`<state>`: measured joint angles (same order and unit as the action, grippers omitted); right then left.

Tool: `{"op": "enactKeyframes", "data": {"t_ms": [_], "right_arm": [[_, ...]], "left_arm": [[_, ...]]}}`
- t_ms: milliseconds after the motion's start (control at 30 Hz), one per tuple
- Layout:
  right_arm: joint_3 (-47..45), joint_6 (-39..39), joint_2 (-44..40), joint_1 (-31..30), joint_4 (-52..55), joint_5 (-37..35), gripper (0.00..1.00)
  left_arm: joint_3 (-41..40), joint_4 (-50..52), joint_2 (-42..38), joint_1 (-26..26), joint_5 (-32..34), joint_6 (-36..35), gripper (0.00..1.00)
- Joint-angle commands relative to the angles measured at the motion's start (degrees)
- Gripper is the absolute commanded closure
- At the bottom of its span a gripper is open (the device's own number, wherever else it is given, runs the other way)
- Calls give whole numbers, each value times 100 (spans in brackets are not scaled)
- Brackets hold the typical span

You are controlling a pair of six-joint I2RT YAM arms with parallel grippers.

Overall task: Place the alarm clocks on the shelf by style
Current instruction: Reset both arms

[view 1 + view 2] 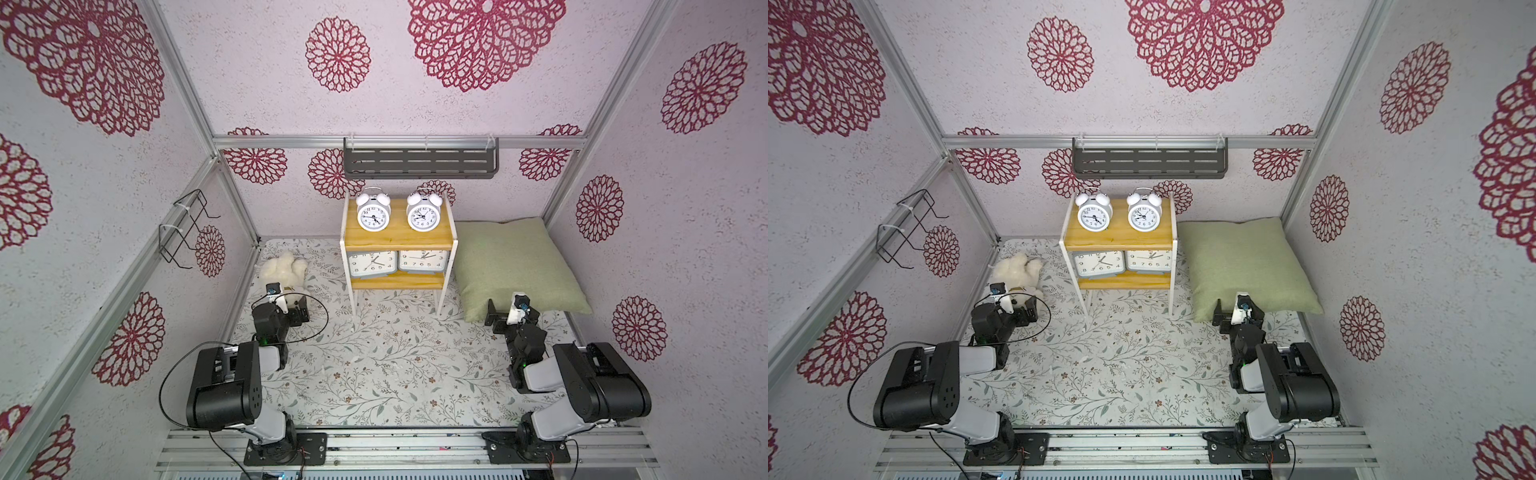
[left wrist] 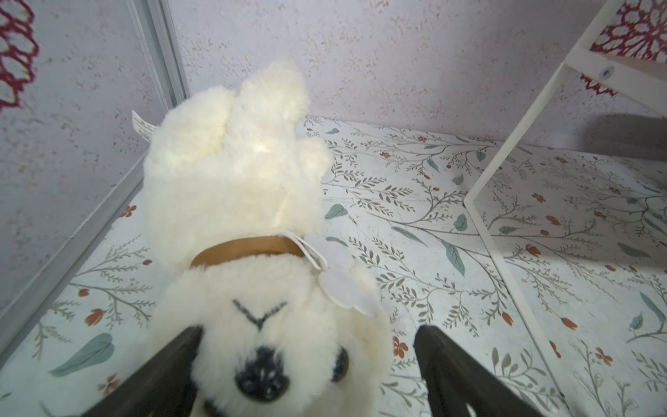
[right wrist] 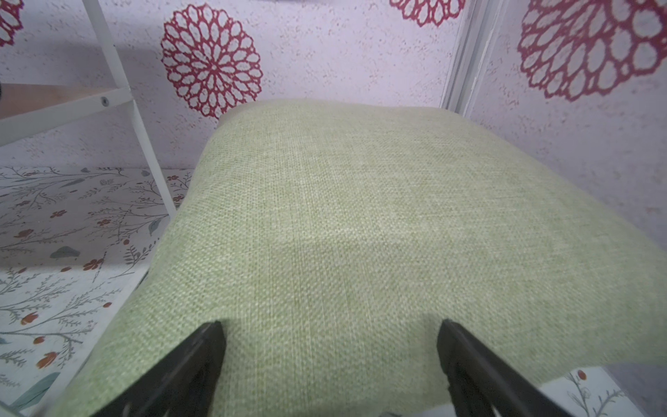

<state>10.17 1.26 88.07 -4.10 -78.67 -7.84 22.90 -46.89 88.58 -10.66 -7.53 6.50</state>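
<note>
The shelf [image 1: 397,240] [image 1: 1119,241] stands at the back middle in both top views. Two round white twin-bell alarm clocks [image 1: 373,215] [image 1: 423,217] stand side by side on its top board. Two grey rounded-rectangle clocks [image 1: 372,264] [image 1: 424,261] sit side by side on the lower board. My left gripper [image 1: 300,308] [image 2: 310,335] is open, low at the left, far from the shelf; a plush dog's head lies between its fingers. Off to the shelf's right, my right gripper [image 1: 503,316] [image 3: 330,325] is open, with the front edge of a green pillow between its fingers.
A cream plush dog [image 1: 286,270] [image 2: 231,173] lies left of the shelf near the wall. The green pillow [image 1: 515,266] [image 3: 361,216] fills the right back corner. A dark grey slotted rack [image 1: 419,162] hangs above the shelf, a black wire rack [image 1: 187,228] on the left wall.
</note>
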Motion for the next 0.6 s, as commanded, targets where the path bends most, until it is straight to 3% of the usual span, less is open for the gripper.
{"op": "enactKeyframes", "data": {"t_ms": [0, 567], "right_arm": [[136, -131, -8, 41, 76, -139, 1], [140, -127, -9, 41, 72, -139, 1]], "left_arm": [[39, -477, 16, -2, 114, -13, 3], [66, -384, -15, 0, 111, 9, 3]]}}
